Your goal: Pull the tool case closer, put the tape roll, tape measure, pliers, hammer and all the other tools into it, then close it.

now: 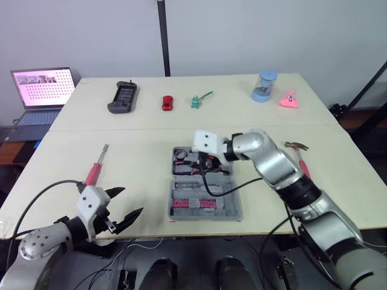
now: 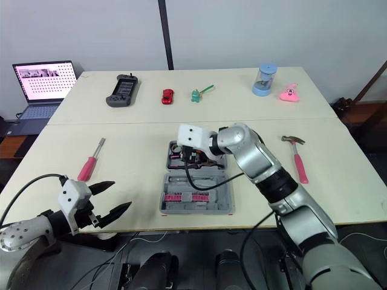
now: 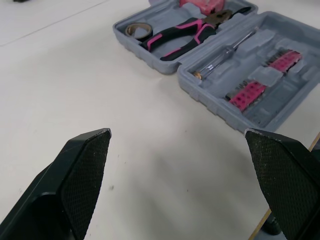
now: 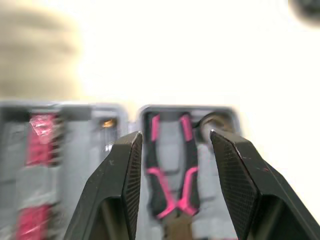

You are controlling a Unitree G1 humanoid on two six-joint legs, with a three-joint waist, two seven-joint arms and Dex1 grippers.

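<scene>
While left gripper (image 1: 133, 200) and right gripper (image 4: 175, 133) gape empty, pink-handled pliers (image 3: 185, 37) lie in the moulded grey case (image 3: 207, 95).

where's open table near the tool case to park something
Widest bare patch: between the screwdriver and the tool case. Also the band between the case and the far row, controller to pink toy. Crowded: over the case, where the right gripper hangs open.
</scene>
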